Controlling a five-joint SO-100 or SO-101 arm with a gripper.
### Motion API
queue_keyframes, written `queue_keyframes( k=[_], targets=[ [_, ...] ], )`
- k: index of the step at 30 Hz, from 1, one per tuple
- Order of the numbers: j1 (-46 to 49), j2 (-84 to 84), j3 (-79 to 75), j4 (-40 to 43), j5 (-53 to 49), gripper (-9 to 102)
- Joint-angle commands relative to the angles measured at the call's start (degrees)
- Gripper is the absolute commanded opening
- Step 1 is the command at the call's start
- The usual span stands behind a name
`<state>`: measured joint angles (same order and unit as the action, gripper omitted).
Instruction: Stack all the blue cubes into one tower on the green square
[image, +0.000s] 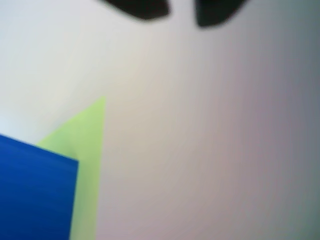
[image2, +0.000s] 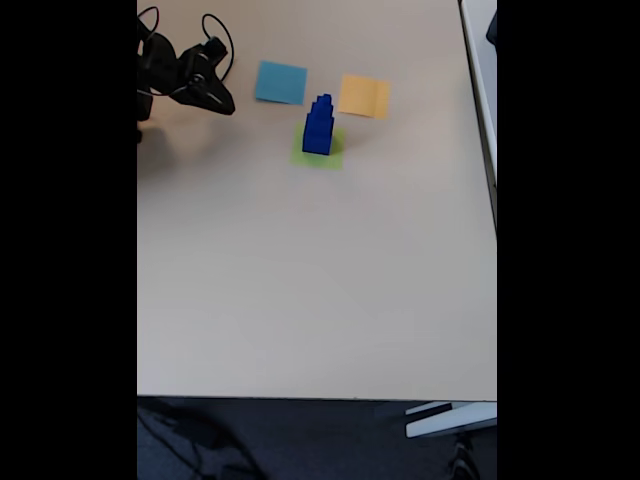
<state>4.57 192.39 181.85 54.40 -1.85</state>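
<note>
Several blue cubes (image2: 318, 127) stacked in one stepped tower on the green square (image2: 332, 157), widest at the bottom, narrowing upward; exact cube count unreadable at this resolution. Tower stands upright, sitting toward the left half of the square in the fixed view, green showing at its right and bottom edges. Wrist view, blurred: a blue cube face (image: 35, 192) fills the lower left corner with the green square (image: 85, 140) sticking out behind and to its right.

Light-blue square (image2: 280, 82) lies up-left of the tower, orange-yellow square (image2: 363, 95) up-right, both flat and apart from the green one.

Jaws (image2: 226, 105) are near the top left of the pale surface (image2: 320, 280) in the fixed view, well apart from the tower, nothing between them. Wrist view shows two dark fingertips (image: 142, 7) at the top edge with a gap between, so jaws apart, holding nothing. Black cables loop behind the arm (image2: 165, 65).
</note>
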Motion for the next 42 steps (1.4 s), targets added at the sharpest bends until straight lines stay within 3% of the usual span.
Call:
queue_keyframes(
  k=[1,5,21,42],
  targets=[
    [-1.1,1.4,0.4,0.3,-1.6,0],
    [-4.6,1.4,0.4,0.4,-3.3,0],
    [-2.7,1.4,0.4,0.3,3.0,0],
    [-4.8,1.4,0.4,0.4,0.5,0]
  ],
)
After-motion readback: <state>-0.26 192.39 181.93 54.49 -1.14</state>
